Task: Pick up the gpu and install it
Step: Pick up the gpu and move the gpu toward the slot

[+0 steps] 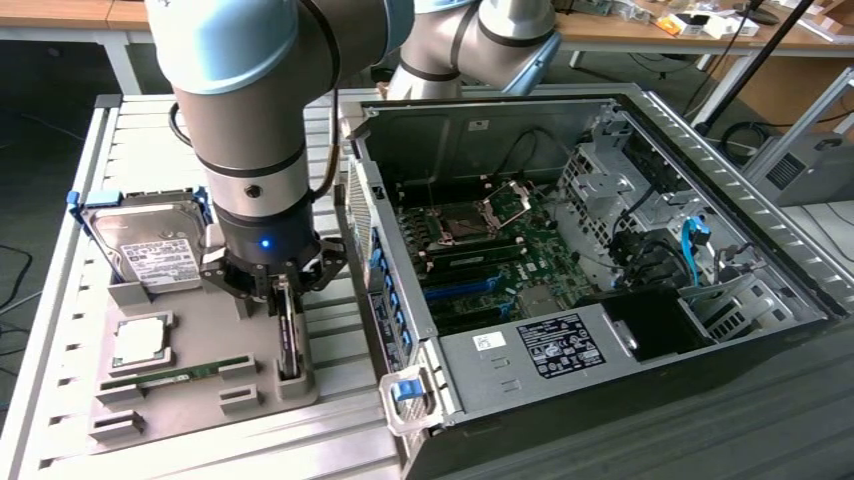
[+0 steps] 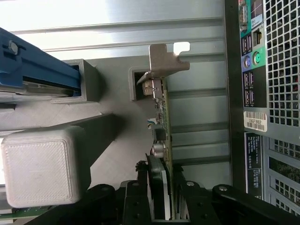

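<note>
Landmark: computer case (image 1: 454, 400), lying open with its motherboard (image 1: 494, 250) facing up.
Exterior view, tray: grey tray (image 1: 180, 405) just beside the computer case, on the exterior view's left of it.
Exterior view, card: the gpu (image 1: 288, 340) stands on edge in a slot of the tray, along the tray side nearest the computer case.
Exterior view, arm: the gripper (image 1: 283, 285) hangs straight down onto the gpu's upper edge, close to the computer case's outer wall.
Exterior view, other parts: hard drive (image 1: 147, 245), processor (image 1: 140, 340) and memory stick (image 1: 174, 375) sit on the tray farther from the computer case than the gpu.
Wrist view, card: the gpu (image 2: 165, 122) runs edge-on away from the gripper (image 2: 161, 211), its silvery bracket (image 2: 164, 61) at the far end, parallel to the computer case's ported rear panel (image 2: 272, 70).
Wrist view, jaws: one on each side of the gpu; whether they press on it or stand just off it I cannot tell.
Wrist view, far side: blue carrier (image 2: 37, 70) across the gpu from the computer case.
</note>
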